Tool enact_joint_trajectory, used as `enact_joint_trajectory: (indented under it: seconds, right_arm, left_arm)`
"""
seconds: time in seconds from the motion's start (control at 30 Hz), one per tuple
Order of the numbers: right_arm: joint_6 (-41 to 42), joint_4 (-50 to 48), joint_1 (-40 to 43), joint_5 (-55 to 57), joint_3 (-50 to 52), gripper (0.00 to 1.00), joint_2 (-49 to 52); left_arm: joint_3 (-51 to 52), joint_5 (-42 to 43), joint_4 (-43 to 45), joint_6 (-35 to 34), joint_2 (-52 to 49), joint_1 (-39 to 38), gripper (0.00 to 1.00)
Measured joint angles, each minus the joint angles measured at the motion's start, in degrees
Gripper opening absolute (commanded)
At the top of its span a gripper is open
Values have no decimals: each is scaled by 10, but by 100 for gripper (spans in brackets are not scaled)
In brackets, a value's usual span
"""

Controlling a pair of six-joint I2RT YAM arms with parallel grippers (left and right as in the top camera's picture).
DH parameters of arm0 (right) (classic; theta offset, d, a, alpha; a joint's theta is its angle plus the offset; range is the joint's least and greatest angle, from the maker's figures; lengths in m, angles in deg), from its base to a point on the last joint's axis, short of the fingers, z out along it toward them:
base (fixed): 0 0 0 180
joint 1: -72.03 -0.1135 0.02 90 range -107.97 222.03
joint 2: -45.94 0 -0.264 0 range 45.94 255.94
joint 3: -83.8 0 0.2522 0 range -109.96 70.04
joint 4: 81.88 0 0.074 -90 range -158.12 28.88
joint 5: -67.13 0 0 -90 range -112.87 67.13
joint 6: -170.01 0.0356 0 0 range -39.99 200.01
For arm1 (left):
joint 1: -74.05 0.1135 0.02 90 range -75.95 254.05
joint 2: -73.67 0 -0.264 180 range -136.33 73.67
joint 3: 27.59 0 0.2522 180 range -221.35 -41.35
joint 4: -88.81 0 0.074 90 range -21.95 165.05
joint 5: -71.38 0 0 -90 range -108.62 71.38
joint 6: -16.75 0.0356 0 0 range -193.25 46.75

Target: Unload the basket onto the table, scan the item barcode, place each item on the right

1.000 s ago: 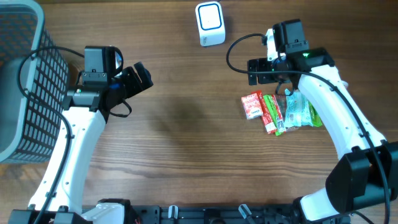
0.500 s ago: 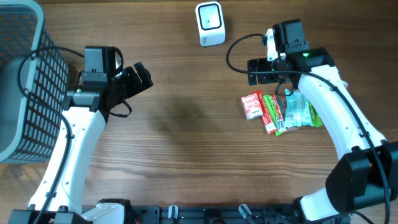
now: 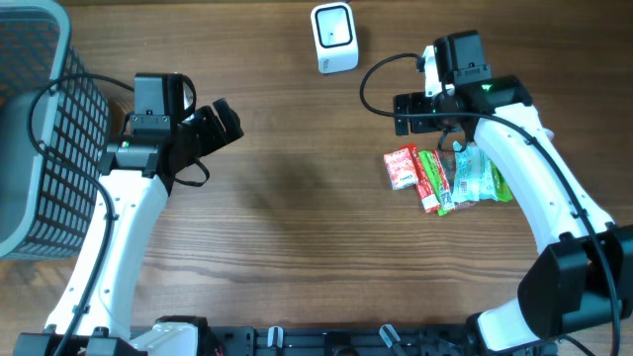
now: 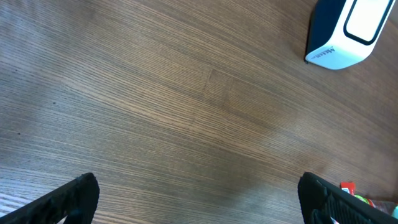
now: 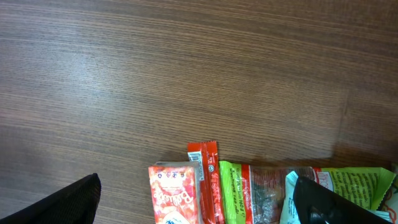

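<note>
fingers [image 5: 62, 204] on the right gripper [image 3: 416, 111] are spread wide with nothing between them; left gripper [image 3: 212, 126] likewise released and empty. items to scan are a pile of snack packets [image 3: 460, 178] on the table [image 3: 297, 227] at the right, red packet [image 3: 401, 166] on its left edge, just to the near side of the right gripper. scanner [image 3: 333, 38] sits far centre, well apart from the pile. likely step: pick one packet. best to drop onto the red one, pinch a single edge, keep the barcode uncovered, don't drag its neighbours. right arm bends in from near right, gripper hovering at the pile's far side; left arm reaches out beside the basket [image 3: 30, 119], gripper over bare wood, aimed right.
</note>
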Motion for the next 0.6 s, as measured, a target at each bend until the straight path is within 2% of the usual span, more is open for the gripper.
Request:
enact_joint_trajectory:
  seconds: [0.5,0.57,0.6]
  right_arm:
    - [0,0,0,0,0,100,-3]
    - [0,0,0,0,0,100,-34]
    - [0,0,0,0,0,100,-82]
  left_arm:
    - [0,0,0,0,0,0,100]
    - [0,0,0,0,0,0,100]
    - [0,0,0,0,0,0,100]
